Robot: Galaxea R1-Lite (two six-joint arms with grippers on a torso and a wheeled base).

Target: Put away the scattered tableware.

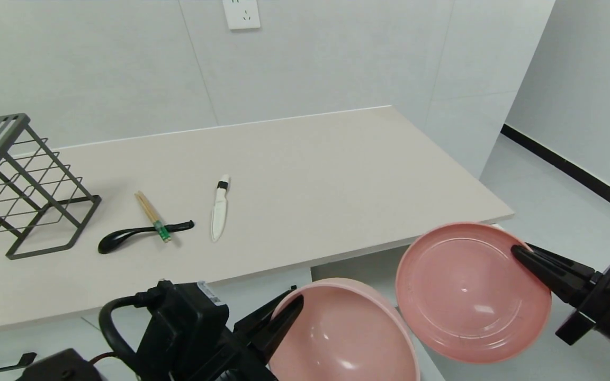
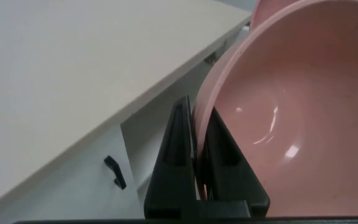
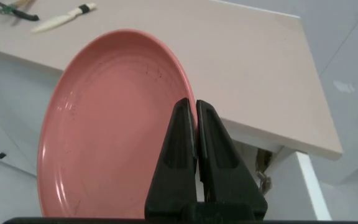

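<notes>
far left on table: dark wire rack. beside it, black spoon with chopsticks across handle, then white knife near. below table's front edge: left gripper clamped on pink bowl rim. rightmost: right gripper pinching pink plate rim, off table.

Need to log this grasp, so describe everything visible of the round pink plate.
The round pink plate looks like glossy plastic: a shallow well with faint concentric rings and a raised rim, empty. It hangs in the air off the front right corner of the beige table, tilted steeply, its face toward the head camera. The right gripper is shut on its rim, a finger on each face. Beside it is the deep pink bowl; whether they touch cannot be told.
</notes>
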